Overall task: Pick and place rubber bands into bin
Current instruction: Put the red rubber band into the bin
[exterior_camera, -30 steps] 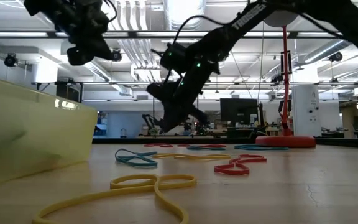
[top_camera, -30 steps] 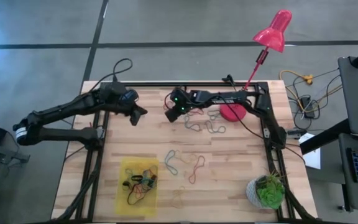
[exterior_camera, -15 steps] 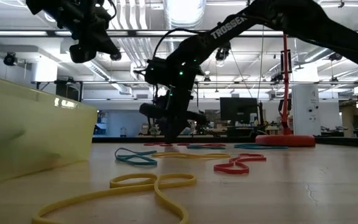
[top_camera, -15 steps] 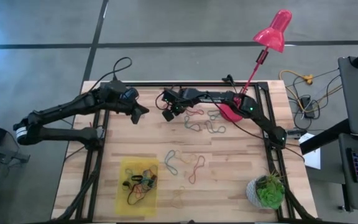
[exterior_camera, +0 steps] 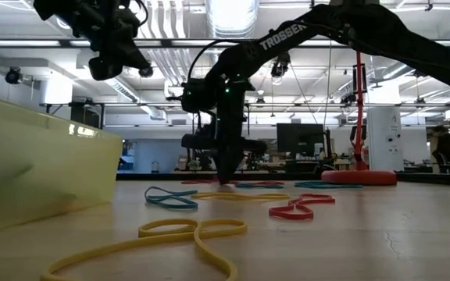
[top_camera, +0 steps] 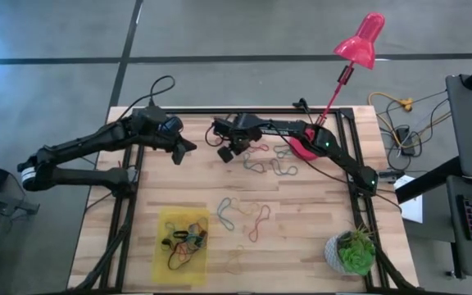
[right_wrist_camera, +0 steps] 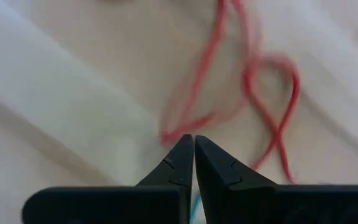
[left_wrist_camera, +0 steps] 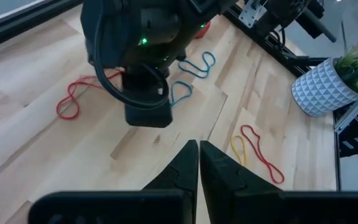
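Rubber bands (top_camera: 248, 217), thin floppy loops of red, teal and yellow, lie loose on the wooden table (top_camera: 318, 221). Several more already sit in the shallow translucent yellow plastic bin (top_camera: 159, 260), which stands well apart from the pink desk lamp's round base (top_camera: 306, 148), toward the table's opposite corner. A second cluster of loops lies just beside that base, and among them a thin red rubber band (right_wrist_camera: 253, 93).

The right gripper (top_camera: 229, 151) hangs low over the red band, on the side of that cluster away from the lamp base, its two dark fingers pressed together with nothing between them. From its wrist view the tips point at one end of the band's curl.

To take it cleanly, I'd say the jaws must part first, straddle a single strand near that end, settle to the wood, then pinch.

The left gripper (top_camera: 188, 147) waits farther from the lamp base, raised off the table, its fingers likewise together and empty.
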`<action>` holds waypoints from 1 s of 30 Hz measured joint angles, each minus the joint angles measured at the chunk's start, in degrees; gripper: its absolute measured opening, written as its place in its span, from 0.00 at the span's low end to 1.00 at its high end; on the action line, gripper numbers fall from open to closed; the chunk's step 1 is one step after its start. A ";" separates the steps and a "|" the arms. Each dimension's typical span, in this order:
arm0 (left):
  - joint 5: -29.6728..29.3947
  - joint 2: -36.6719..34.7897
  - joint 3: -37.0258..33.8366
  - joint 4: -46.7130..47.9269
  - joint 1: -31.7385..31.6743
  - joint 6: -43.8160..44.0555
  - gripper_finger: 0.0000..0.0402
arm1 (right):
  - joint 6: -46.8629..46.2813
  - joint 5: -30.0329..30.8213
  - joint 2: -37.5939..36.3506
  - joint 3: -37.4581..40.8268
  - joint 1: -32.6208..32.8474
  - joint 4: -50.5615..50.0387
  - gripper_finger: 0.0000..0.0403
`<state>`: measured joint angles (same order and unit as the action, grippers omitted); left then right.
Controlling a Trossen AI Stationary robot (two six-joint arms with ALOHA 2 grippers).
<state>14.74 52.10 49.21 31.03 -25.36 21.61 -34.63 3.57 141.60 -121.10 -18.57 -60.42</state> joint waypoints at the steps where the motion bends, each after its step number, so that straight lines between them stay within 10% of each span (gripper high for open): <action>1: 0.01 -0.02 0.00 0.00 0.00 -0.03 0.00 | -0.23 -0.63 0.00 0.05 0.10 -1.23 0.02; 7: 2.96 -0.13 -0.02 0.10 0.00 -0.05 0.00 | -1.40 -8.75 -0.13 0.48 2.28 -3.55 0.02; 20: 5.64 -0.32 -0.11 2.54 0.00 0.15 0.00 | -5.04 3.57 -1.88 -6.25 4.22 6.65 0.03; 30: 7.79 -0.94 -0.11 2.50 0.03 0.52 0.00 | -4.71 -4.51 -1.64 -5.53 -2.67 -0.93 0.28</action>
<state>22.52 51.16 49.10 33.52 -25.34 22.13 -39.33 -0.94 139.96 -126.63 -21.24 -61.35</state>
